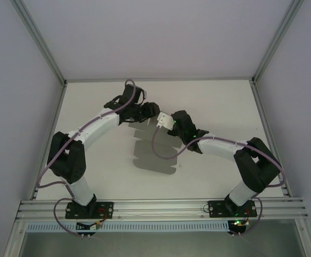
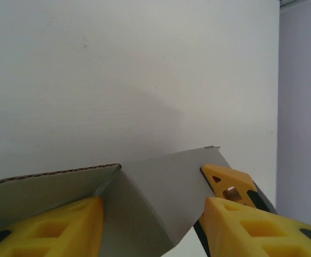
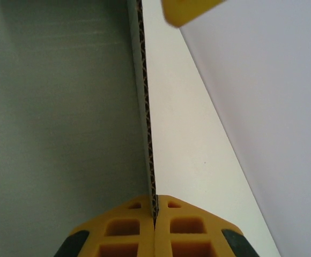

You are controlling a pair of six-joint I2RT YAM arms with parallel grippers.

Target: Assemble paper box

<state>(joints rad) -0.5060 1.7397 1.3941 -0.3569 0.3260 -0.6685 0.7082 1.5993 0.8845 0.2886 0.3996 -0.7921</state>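
The white table runs back to grey walls. An aluminium rail lines its near edge and carries two black arm bases. A grey notch-edged patch lies mid-table; shadow or flat sheet, I can't tell.

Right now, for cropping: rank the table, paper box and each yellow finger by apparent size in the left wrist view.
table, paper box, then the yellow fingers; both are cropped, so I won't rank them.
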